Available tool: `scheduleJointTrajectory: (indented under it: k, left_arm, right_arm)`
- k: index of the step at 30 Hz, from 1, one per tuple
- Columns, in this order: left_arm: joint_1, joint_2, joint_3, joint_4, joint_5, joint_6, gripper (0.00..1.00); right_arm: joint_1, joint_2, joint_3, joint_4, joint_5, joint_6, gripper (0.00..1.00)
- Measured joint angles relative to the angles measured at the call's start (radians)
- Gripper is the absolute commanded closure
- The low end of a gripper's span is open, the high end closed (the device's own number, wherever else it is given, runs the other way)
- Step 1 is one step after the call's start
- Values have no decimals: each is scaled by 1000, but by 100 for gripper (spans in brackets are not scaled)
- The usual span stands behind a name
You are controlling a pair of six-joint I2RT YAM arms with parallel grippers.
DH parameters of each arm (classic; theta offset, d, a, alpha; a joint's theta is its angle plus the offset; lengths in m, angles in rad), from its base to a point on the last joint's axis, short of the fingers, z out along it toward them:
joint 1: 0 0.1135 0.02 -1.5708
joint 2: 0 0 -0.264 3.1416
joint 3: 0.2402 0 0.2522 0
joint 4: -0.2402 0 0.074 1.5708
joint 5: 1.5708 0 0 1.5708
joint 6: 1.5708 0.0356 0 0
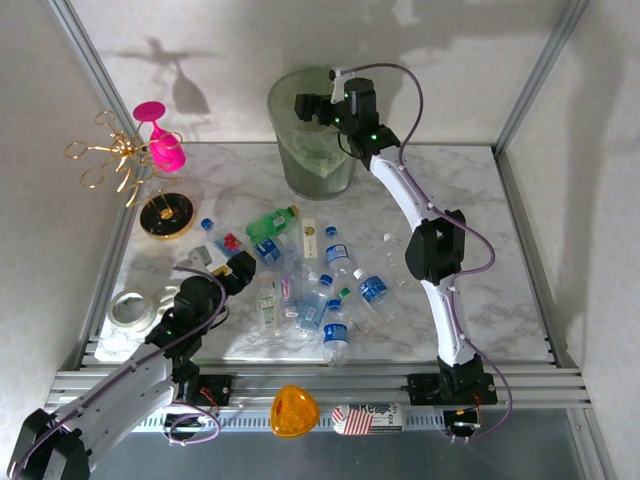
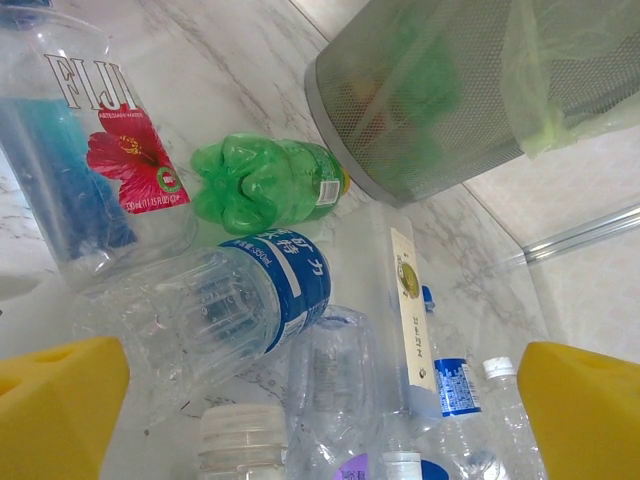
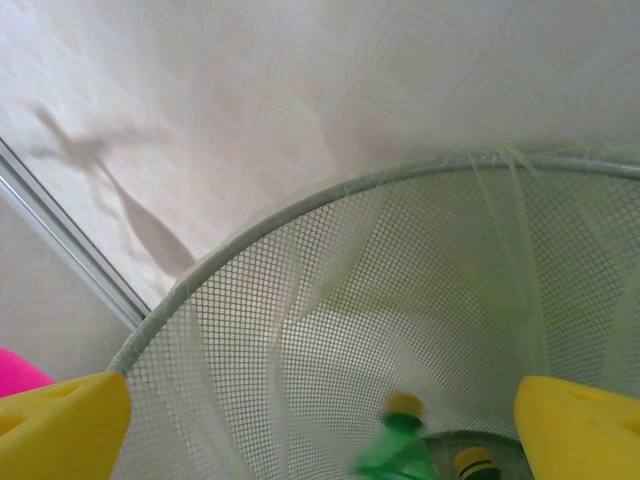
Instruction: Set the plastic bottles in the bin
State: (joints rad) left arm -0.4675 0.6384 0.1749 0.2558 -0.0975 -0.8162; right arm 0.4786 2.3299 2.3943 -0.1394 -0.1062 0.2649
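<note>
Several plastic bottles (image 1: 310, 290) lie in a loose pile mid-table, clear ones with blue labels and caps plus a green bottle (image 1: 272, 222). My left gripper (image 1: 235, 268) hovers open over the pile's left side. In its wrist view, a clear blue-labelled bottle (image 2: 230, 300), a Fiji bottle (image 2: 90, 150) and the green bottle (image 2: 265, 180) lie ahead of the left gripper (image 2: 320, 420). The bin (image 1: 300, 170) stands at the back. My right gripper (image 1: 310, 105) hangs open over its mouth. Between the right gripper's (image 3: 320, 430) pads, a blurred green bottle (image 3: 400, 450) is inside the bin (image 3: 300, 210), free of the fingers.
A pink goblet (image 1: 160, 140) and a gold wire stand (image 1: 125, 160) on a black disc occupy the back left. A tape roll (image 1: 130, 308) lies at the left front. An orange object (image 1: 294, 410) and a red-and-white one (image 1: 365, 418) sit on the front rail. Metal frame posts edge the table.
</note>
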Motion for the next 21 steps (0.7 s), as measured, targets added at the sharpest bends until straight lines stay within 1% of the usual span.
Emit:
scheduleJointTrajectory:
  k: [2,5,11,15,21]
  left_arm:
    - [0,0,0,0,-3,-2,0]
    - [0,12,0,-4,-19,-7,0]
    - [1,51,21,-38,-66,-2,0]
    - [15,114,103,-79,-98,48,0]
    - [71,254,275,-119,-131,126,0]
  right_arm:
    - [0,-25,-13,-8,-3,-5,1]
    - [2,-107,-76,-19,-4,-14,1]
    - [8,-354,-295,-10,-20,-19,1]
    - [17,-537,-515,32,-31,-19,1]
    - [35,-749,-862,75,-45,-16,1]
